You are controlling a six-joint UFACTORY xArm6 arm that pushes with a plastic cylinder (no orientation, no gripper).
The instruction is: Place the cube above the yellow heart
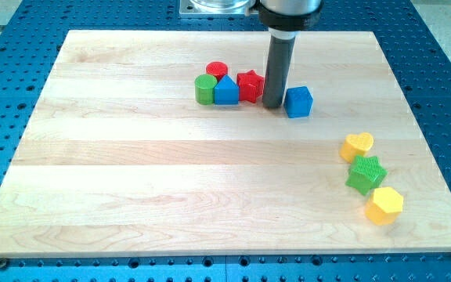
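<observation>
A pale wooden board (171, 180), made of lengthwise planks with visible grain, is laid flat and fills most of the view. It is surrounded on all sides by a blue metal table surface (437, 70) that is perforated with a regular grid of small holes. A grey metal mounting plate (198, 8) is seen at the view's top edge. The scene is evenly and brightly lit, and only short, soft shadows are cast.
</observation>
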